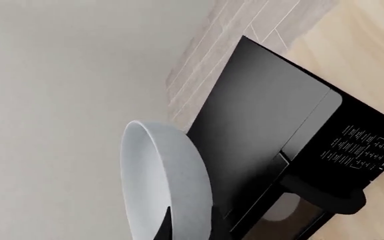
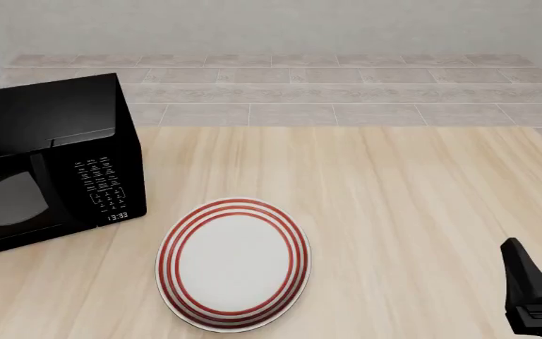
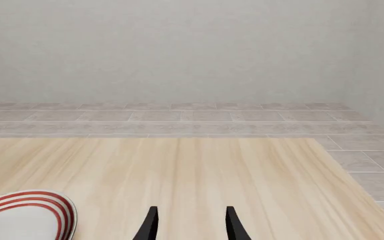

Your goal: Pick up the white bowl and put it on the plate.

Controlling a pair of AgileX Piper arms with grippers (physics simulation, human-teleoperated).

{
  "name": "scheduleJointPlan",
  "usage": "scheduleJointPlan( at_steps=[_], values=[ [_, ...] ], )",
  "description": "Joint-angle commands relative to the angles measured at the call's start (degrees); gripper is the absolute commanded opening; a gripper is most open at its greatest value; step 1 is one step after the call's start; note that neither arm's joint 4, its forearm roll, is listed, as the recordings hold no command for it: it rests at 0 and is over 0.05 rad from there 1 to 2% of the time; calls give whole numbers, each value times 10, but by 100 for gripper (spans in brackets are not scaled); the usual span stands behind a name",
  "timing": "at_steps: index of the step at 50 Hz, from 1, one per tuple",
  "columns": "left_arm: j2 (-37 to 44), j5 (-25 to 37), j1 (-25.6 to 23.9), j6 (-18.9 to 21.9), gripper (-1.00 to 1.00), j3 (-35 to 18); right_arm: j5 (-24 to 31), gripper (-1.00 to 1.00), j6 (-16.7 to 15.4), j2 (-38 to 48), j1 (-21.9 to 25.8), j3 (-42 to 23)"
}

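My left claw (image 1: 178, 227) has the plain, glossy white, deep round bowl (image 1: 162, 180) by its rim: in my left wrist view one dark finger (image 1: 165, 225) lies against the inside wall of the bowl, and the bowl stands tilted on edge, high in the air above the boxy black microwave oven (image 1: 272, 135) with white lettering on its control panel. I cannot see how wide that claw stands, only that the rim sits in it. From the front view just a sliver of the bowl shows at the upper left edge, over the far left corner of the microwave, well apart from the flat round white plate with three concentric red rings (image 2: 233, 263). The plate lies flat on the pale wooden table (image 2: 394, 198), just beside the microwave's front right corner, towards the near edge. My right claw (image 3: 188, 225) hovers low over the table at the near right side, its two dark fingertips (image 3: 150, 225) parted with bare wood between them and nothing in its grasp; the plate's ringed rim shows off to the side in my right wrist view.
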Motion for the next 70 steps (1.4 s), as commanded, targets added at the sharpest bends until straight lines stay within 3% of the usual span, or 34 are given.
scheduleJointPlan(
  at_steps=[1, 18, 29, 31, 33, 40, 43, 60, 64, 70],
  values=[
    [-33, 29, -14, 6, -100, -22, 0, 100, 0, 0, 0, 0],
    [-87, 86, -44, 3, -100, -29, 0, 100, 0, 0, 0, 0],
    [-145, 142, -93, 2, -100, -39, 0, 100, 0, 0, 0, 0],
    [-152, 177, -117, -27, -100, -70, 0, 100, 0, 0, 0, 0],
    [-161, 170, -123, -12, -100, -58, 0, 100, 0, 0, 0, 0],
    [-179, 183, -153, -15, -100, -52, 0, 100, 0, 0, 0, 0],
    [-183, 208, -176, -25, -100, -77, 0, 100, 0, 0, 0, 0],
    [-209, 191, -283, -4, -100, -63, 0, 100, 0, 0, 0, 0],
    [-193, 184, -300, -26, -100, -91, 0, 100, 0, 0, 0, 0],
    [-199, 165, -329, -18, -100, -78, 0, 100, 0, 0, 0, 0]
  ],
)
